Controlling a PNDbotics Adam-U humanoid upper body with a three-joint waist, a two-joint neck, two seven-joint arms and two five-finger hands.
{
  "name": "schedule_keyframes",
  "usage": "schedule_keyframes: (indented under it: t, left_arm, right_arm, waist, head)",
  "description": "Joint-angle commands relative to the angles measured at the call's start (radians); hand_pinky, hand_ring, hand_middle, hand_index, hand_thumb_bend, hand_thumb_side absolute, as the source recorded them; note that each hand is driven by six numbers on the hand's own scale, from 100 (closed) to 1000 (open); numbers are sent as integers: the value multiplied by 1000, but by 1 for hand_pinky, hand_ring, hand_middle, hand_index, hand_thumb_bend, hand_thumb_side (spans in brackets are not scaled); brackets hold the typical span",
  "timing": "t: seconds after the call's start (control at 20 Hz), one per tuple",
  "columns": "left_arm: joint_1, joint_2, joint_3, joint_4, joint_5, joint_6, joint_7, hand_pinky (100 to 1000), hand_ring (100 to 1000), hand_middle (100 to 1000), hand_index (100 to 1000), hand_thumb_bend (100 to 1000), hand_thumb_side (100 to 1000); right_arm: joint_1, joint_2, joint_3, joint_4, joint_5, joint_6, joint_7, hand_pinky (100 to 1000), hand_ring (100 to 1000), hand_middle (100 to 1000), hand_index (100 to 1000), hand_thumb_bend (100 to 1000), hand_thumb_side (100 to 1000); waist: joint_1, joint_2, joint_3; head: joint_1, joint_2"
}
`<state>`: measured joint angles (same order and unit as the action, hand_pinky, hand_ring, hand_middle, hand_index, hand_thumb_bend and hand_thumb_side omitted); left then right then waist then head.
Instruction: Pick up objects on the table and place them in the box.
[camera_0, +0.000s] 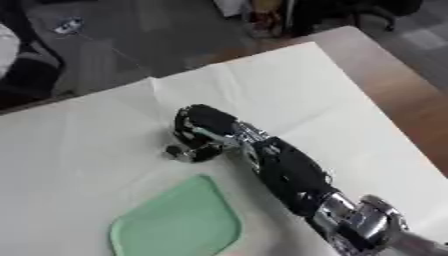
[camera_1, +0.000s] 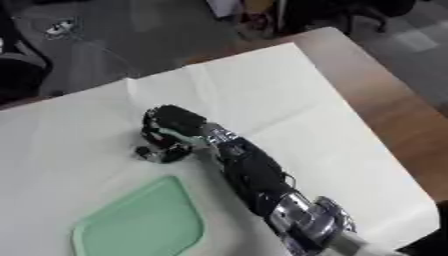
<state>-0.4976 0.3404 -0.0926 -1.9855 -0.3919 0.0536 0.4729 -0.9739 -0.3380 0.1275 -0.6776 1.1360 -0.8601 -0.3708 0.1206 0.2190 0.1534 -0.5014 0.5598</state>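
My right hand (camera_0: 203, 131) reaches in from the lower right and sits at the middle of the white cloth (camera_0: 105, 135). It is turned down towards the cloth, with its fingers curled round a small pale object (camera_1: 180, 133) that is mostly hidden under the hand. The thumb tip (camera_0: 179, 152) rests on or just above the cloth. A light green box (camera_0: 179, 222) with rounded corners lies at the bottom edge, a short way below and left of the hand. My left hand shows in neither view.
The white cloth covers most of a brown wooden table (camera_0: 411, 100), whose bare edge runs down the right side. Dark floor and chairs lie beyond the far edge.
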Motion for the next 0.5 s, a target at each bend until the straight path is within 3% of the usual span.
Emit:
schedule_keyframes:
  t: [0.05,0.5]
  left_arm:
    - [4,39,8,-15,-3,1,-3,329,480,637,808,303,794]
    - [48,81,16,-15,-16,12,1,332,482,638,808,304,792]
  right_arm:
    - [-24,4,16,-24,-86,-39,17,100,100,100,100,288,100]
    - [-43,-29,89,-174,-407,13,249,100,100,100,100,245,100]
  waist:
    - [-7,-31,-8]
    - [-32,-74,-54]
  head:
    - [14,17]
    - [78,83]
